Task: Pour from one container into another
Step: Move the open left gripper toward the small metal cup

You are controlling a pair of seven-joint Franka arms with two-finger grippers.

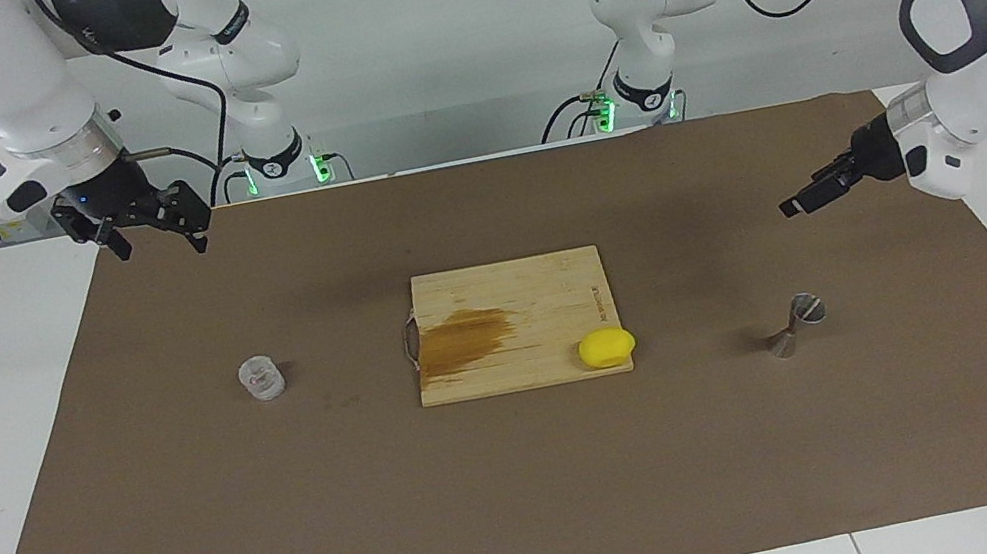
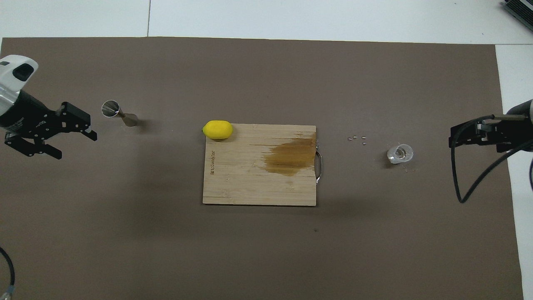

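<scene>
The clear ribbed glass cup [image 1: 262, 378] [image 2: 400, 153] stands upright on the brown mat toward the right arm's end. The silvery hourglass jigger [image 1: 794, 324] [image 2: 118, 113] stands on the mat toward the left arm's end. My left gripper [image 1: 791, 207] [image 2: 76, 146] points mostly down, tilted, open and holding nothing. It hovers over the mat beside the jigger, apart from it. My right gripper [image 1: 163, 247] [image 2: 452, 141] hangs open over the mat's edge, well away from the cup, and that arm waits.
A wooden cutting board [image 1: 507, 295] [image 2: 250, 187] with a brown stain lies mid-table between the two containers. A yellow lemon [image 1: 607, 347] [image 2: 217, 129] sits on its corner. Small pale bits [image 2: 358, 138] lie on the mat beside the cup.
</scene>
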